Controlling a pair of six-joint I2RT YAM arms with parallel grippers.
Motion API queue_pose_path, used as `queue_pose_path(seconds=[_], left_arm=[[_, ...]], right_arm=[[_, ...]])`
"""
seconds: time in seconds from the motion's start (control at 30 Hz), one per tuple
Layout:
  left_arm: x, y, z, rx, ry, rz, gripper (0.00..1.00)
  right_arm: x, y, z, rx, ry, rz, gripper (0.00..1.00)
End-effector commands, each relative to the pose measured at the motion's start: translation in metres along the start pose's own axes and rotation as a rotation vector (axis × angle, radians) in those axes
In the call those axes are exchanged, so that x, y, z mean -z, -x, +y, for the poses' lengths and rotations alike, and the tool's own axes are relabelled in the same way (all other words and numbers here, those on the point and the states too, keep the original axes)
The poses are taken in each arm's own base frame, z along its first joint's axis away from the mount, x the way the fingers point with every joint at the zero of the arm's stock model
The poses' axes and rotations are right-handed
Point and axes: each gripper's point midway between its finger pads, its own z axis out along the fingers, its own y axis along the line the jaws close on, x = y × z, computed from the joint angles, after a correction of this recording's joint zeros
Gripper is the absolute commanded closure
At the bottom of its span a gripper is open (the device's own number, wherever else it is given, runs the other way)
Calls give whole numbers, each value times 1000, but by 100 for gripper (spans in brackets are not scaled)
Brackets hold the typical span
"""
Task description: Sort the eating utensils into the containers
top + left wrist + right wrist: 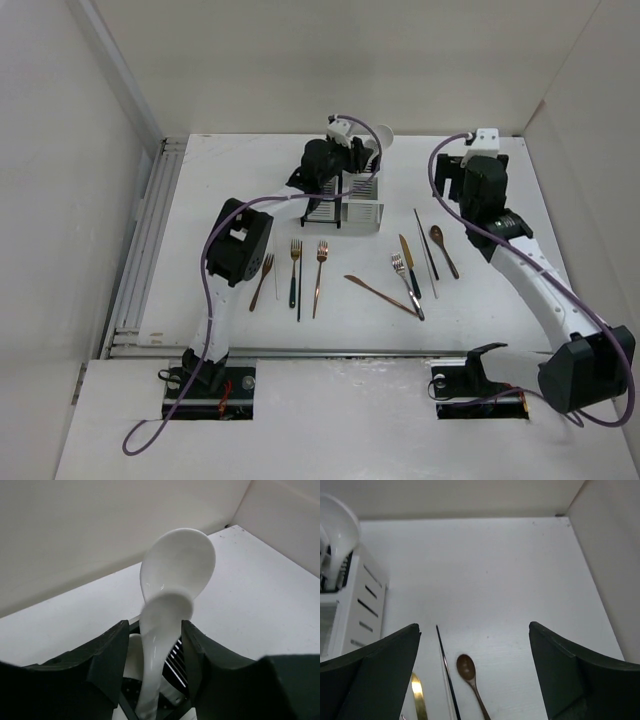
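A white spoon [175, 575] stands bowl-up between my left gripper's [154, 622] fingers, its handle down inside the white container [362, 200]. The jaws sit slightly apart, with thin gaps on both sides of the handle. A second white piece [132, 655] shows inside the container. The black container [320, 203] stands just left of the white one. My right gripper [474, 626] hangs wide open and holds nothing, above a brown spoon [466, 666] and a black chopstick [447, 672]. More utensils lie in a row on the table: copper fork [320, 270], copper knife [378, 292], silver fork [407, 280].
A dark-handled fork [295, 265] and a copper fork [262, 283] lie near the left arm's elbow. A gold-bladed knife [418, 695] lies left of the chopstick. Enclosure walls rise behind and on both sides of the table [240, 170].
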Motion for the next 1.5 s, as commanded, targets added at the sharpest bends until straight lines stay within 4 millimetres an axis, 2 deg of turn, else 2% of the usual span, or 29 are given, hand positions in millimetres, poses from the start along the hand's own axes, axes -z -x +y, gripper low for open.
queue_pose_path(seconds=[0.0,0.03,0.07,0.1,0.13,0.17,0.2,0.23,0.3,0.37,0.4,0.47,0.5,0.53,0.6,0.63,0.77,0.87,0.97,1.03,1.07,1.13,1.17,1.2,1.27,1.3,1.33,1.43,1.47], left_arm=[[0,19,-6,-25,-10,-55,56],[2,23,-7,-25,-10,-55,54],[3,29,-7,-27,-2,-66,53],[4,25,-6,-34,0,-57,53],[5,32,-6,-35,9,-64,52],[6,42,-8,-37,7,-78,52],[7,38,-8,-35,9,-65,52],[9,47,-9,-45,8,-72,50],[14,63,-5,-57,25,-84,48],[19,73,1,-71,48,-79,47],[24,88,1,-89,61,-96,44],[30,101,7,-115,110,-101,42],[34,98,10,-110,132,-77,41],[41,116,15,-129,159,-98,40],[54,114,30,-154,227,-69,40],[62,127,27,-156,238,-86,40],[87,135,50,-164,319,-48,40],[103,134,63,-160,350,-16,40],[114,124,71,-156,377,15,40],[125,129,82,-156,403,10,40],[127,119,84,-154,405,24,40],[139,131,93,-157,428,1,40],[140,125,94,-146,429,9,40],[146,124,97,-145,432,15,40],[153,127,100,-145,436,12,40],[159,117,108,-140,452,32,40],[162,126,102,-135,438,10,40],[173,115,114,-130,465,29,40],[178,116,119,-131,483,27,40]], right_arm=[[-2,-29,16,69,121,150,5],[-2,-29,16,79,121,173,4],[-3,-53,16,125,121,268,4],[-3,-61,15,154,123,310,4],[-5,-63,13,159,122,342,6],[-7,-72,8,174,119,388,19],[-7,-95,5,195,124,484,27],[-8,-105,5,186,153,531,33],[-8,-134,-12,185,138,650,43],[-7,-150,-16,198,148,706,44],[-7,-160,-16,215,153,738,44],[-7,-169,-13,228,171,772,44],[-6,-177,-12,238,184,792,44],[-8,-184,-12,243,185,815,44],[-10,-193,-12,239,187,842,44],[-9,-203,-12,246,188,877,44],[1,-228,-7,250,231,984,44],[4,-238,-3,234,248,1025,44],[7,-258,-1,232,254,1095,45],[5,-264,3,216,258,1106,47],[3,-264,3,214,258,1097,47],[-4,-263,3,210,237,1088,51],[-4,-268,1,220,225,1102,53],[-9,-263,0,223,217,1086,53],[-14,-268,2,224,217,1092,60],[-16,-267,2,222,217,1083,65],[-16,-272,2,224,217,1095,76],[-16,-275,2,227,215,1104,100],[-19,-265,1,218,201,1069,100]])
